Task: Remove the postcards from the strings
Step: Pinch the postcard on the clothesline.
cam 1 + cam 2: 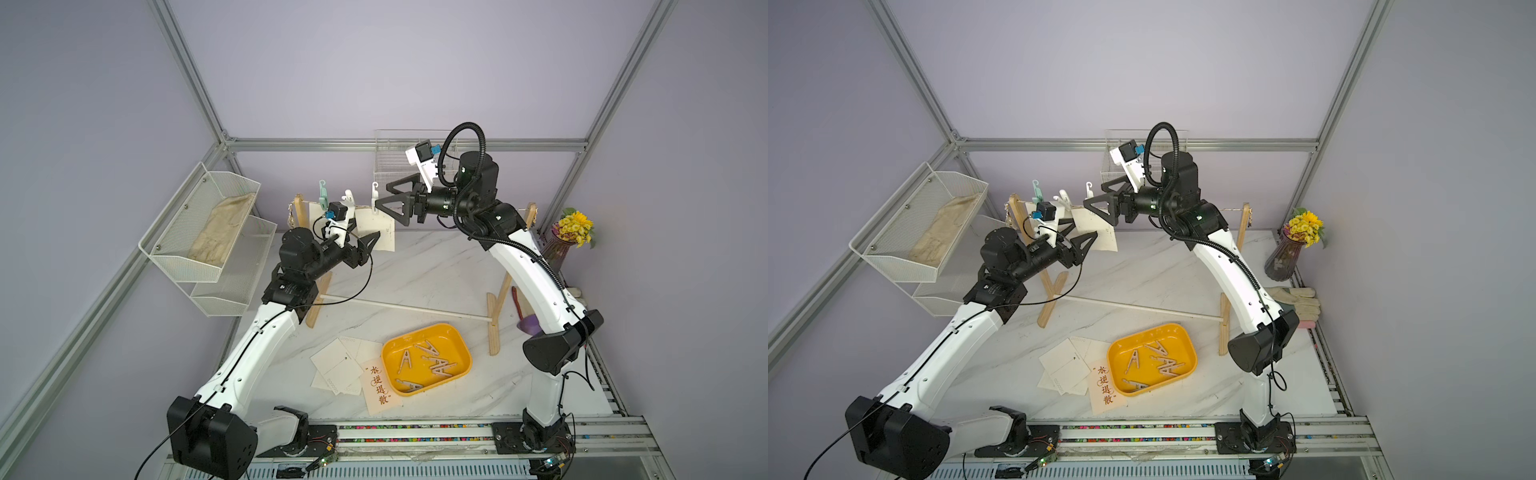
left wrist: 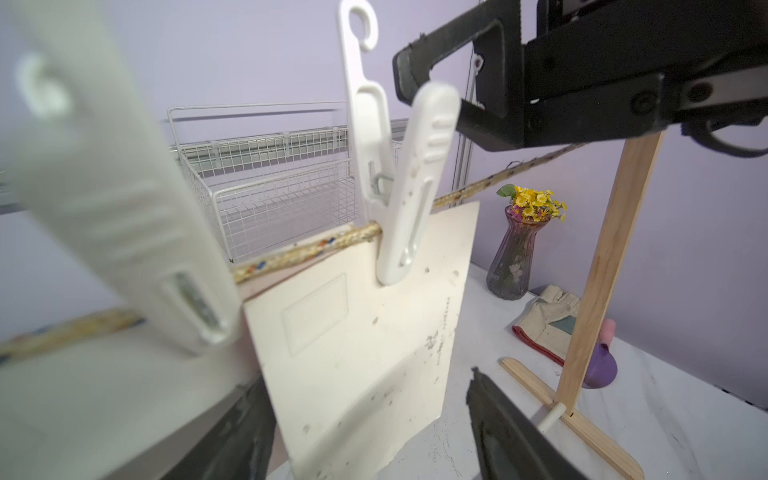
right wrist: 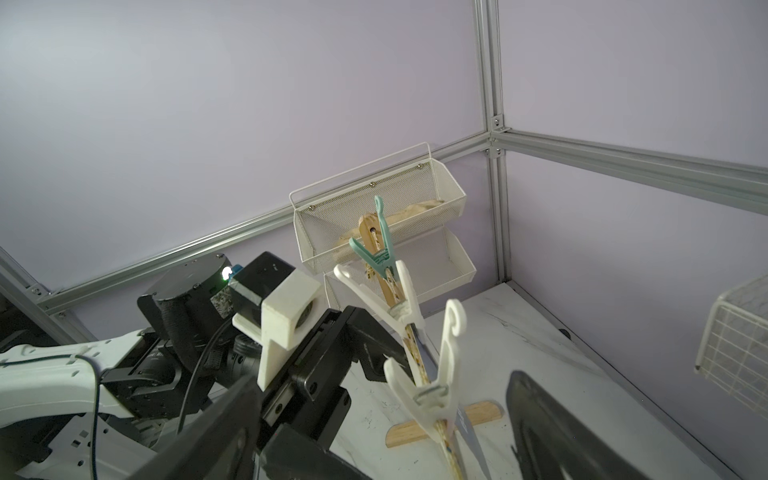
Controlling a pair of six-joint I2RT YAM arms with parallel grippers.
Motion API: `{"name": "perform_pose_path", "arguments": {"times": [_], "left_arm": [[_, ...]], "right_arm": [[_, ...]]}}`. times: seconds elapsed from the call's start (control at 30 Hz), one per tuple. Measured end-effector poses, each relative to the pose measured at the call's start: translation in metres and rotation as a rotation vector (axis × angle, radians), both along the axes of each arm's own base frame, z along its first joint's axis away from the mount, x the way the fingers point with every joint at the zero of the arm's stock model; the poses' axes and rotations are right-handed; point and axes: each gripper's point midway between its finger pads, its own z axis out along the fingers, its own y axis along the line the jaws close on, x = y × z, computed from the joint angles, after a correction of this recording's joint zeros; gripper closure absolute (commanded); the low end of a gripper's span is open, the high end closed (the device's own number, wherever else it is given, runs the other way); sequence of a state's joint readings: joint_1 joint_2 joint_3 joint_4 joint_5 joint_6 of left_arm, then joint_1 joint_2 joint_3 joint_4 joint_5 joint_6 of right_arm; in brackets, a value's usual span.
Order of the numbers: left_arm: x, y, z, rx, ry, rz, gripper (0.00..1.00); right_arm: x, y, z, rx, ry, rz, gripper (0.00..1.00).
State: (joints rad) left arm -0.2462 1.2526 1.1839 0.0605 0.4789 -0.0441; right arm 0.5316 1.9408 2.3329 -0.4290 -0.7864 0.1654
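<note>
A twisted beige string [image 2: 299, 253] runs between two wooden posts [image 1: 505, 286]. A cream postcard [image 2: 361, 332] hangs from the string, pinched by a white clothespin [image 2: 407, 187]. My left gripper [image 2: 365, 415] is open around the card's lower edge: one finger lies close against the card and the other stands apart from it. My right gripper [image 3: 386, 386] is open with its fingers either side of that white clothespin [image 3: 432, 386], and it also shows in both top views [image 1: 382, 195] [image 1: 1094, 195]. Another postcard [image 1: 318, 216] hangs further left. Loose postcards [image 1: 338, 365] and a pink calligraphy one [image 1: 380, 386] lie on the table.
A yellow tray [image 1: 457, 336] holds several plastic clothespins. A teal clothespin [image 3: 376, 249] and a second white one [image 2: 116, 199] sit on the string. Mesh shelves [image 1: 199, 220] hang at the left and a wire basket [image 1: 390, 166] at the back. A flower vase [image 1: 557, 249] and a glove [image 1: 1296, 303] are at the right.
</note>
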Motion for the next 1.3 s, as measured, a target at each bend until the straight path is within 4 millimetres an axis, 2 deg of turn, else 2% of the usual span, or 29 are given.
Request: {"name": "perform_pose_path", "arguments": {"times": [0.13,0.43,0.57,0.77,0.9,1.07,1.3], "left_arm": [[0.000,0.000,0.004,-0.013,0.007,-0.046,0.38],[-0.005,0.001,0.007,-0.053,0.029,-0.103,0.68],[-0.005,0.003,0.011,-0.072,0.024,-0.110,0.78],[-0.005,0.007,0.015,-0.108,0.025,-0.115,0.90],[-0.005,0.008,0.019,-0.134,0.026,-0.122,0.95],[-0.004,0.006,0.018,-0.155,0.034,-0.134,1.00],[0.000,0.005,0.015,-0.176,0.051,-0.143,1.00]], "right_arm": [[0.004,0.003,-0.010,-0.022,0.011,0.008,0.06],[0.004,0.008,-0.014,-0.032,0.015,0.039,0.11],[0.007,0.012,-0.022,-0.034,0.028,0.061,0.18],[0.017,0.020,-0.036,-0.039,0.067,0.077,0.19],[0.021,0.023,-0.043,-0.042,0.088,0.079,0.13],[0.023,0.022,-0.039,-0.030,0.077,0.071,0.09],[0.020,0.023,-0.034,-0.012,0.072,0.092,0.26]]}}
